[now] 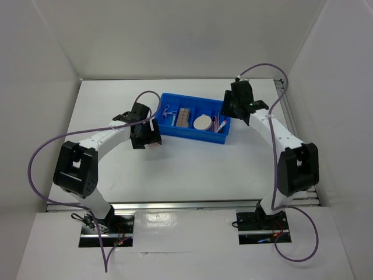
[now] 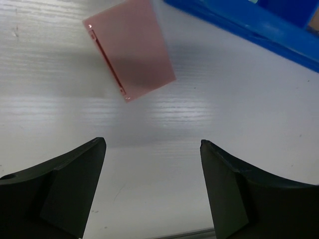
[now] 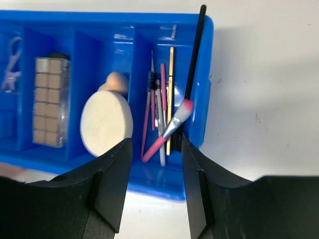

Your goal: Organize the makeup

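A pink square pad (image 2: 130,50) lies flat on the white table, just ahead of my left gripper (image 2: 152,149), which is open and empty above the table. The blue tray (image 3: 99,20) holds a brown-pink palette (image 3: 49,102), a cream round puff (image 3: 106,124), a peach sponge (image 3: 115,81) and thin pink and wooden sticks (image 3: 162,94). A pink-handled brush (image 3: 172,127) leans in the stick compartment, and a black stick (image 3: 195,50) rests on its rim. My right gripper (image 3: 157,144) is open above that compartment's near end.
In the top view the tray (image 1: 195,137) sits mid-table, with my left gripper (image 1: 145,139) off its left end and my right gripper (image 1: 228,111) over its right end. The tray's edge (image 2: 249,22) runs past the pad. White walls enclose the table.
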`<state>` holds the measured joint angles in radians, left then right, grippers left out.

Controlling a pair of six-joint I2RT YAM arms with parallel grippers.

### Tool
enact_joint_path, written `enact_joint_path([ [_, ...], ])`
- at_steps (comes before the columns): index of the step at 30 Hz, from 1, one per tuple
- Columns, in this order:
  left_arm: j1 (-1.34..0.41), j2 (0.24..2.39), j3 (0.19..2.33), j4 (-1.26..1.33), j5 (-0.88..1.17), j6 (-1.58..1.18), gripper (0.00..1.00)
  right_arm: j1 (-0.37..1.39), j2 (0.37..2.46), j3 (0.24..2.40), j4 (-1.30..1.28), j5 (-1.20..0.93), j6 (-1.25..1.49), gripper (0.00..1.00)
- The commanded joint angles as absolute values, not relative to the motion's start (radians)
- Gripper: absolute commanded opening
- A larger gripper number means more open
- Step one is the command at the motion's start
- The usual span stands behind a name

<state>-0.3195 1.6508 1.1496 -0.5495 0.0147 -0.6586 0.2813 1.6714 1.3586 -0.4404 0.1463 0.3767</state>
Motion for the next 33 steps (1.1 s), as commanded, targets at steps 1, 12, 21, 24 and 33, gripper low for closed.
enact_joint_path([
  [1,-0.354,1.678,1.147,-0.469,-0.023,-0.736,0.91,0.264,1.494,1.299,-0.433,0.137,0.393,0.52],
  [12,-0.374,1.867,1.307,-0.565,-0.195,-0.856,0.91,0.218,1.347,1.258,-0.523,0.087,0.408,0.80],
  [21,-0.374,1.976,1.347,-0.555,-0.207,-0.876,0.91,0.218,1.315,1.264,-0.554,0.069,0.399,0.84],
  [24,-0.374,1.990,1.347,-0.555,-0.207,-0.897,0.80,0.218,1.293,1.230,-0.545,0.069,0.399,0.84],
  [33,-0.374,1.846,1.230,-0.590,-0.256,-0.881,0.37,0.218,1.293,1.212,-0.554,0.078,0.399,0.84],
])
